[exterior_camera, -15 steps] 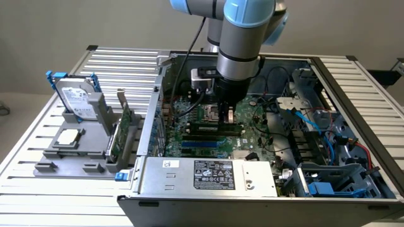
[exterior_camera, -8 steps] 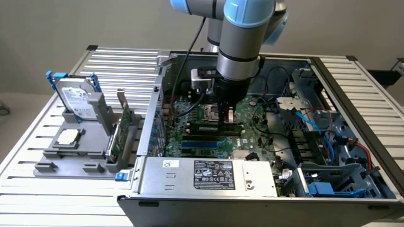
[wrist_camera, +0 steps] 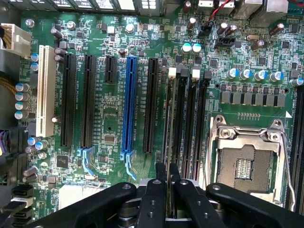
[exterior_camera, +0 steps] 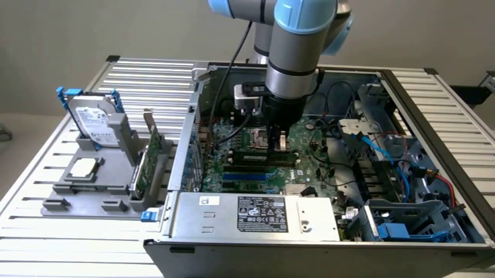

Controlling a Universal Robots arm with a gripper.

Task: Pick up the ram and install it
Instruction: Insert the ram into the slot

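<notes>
Two fingers (wrist_camera: 160,172) of the gripper (wrist_camera: 168,175) stand pinched almost together on one ram (wrist_camera: 169,142). It is seen edge-on along the one of four memory slots (wrist_camera: 194,123) farthest from the single processor socket (wrist_camera: 247,161). Its chips are hidden, and whether it is seated is unclear.

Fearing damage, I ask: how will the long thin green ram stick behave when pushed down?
The long thin green ram stick is probably stiff yet fragile, being so thin. Held on edge by the black gripper, it may tilt.
</notes>
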